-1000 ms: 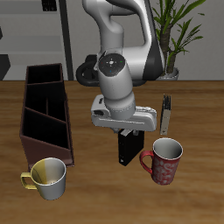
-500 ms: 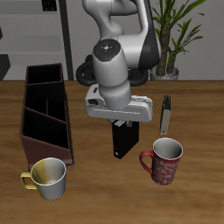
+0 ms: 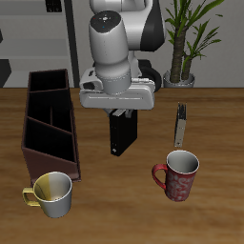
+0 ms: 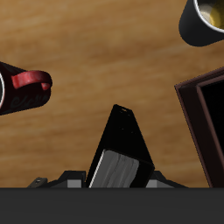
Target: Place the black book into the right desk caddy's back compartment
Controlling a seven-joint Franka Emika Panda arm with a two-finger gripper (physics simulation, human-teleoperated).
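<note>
Hanging upright from end effector [image 3: 121, 113], black book [image 3: 120, 136], above table [image 3: 214, 124]

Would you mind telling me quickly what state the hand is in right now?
Hand: closed on the black book, which hangs clear of the table.

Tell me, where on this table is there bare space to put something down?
Bare wood lies along the front edge between the yellow mug and the red mug, and at the back between the desk caddy and the thin grey slab. It is also bare beside the caddy, where the fingers hold the black book.
</note>
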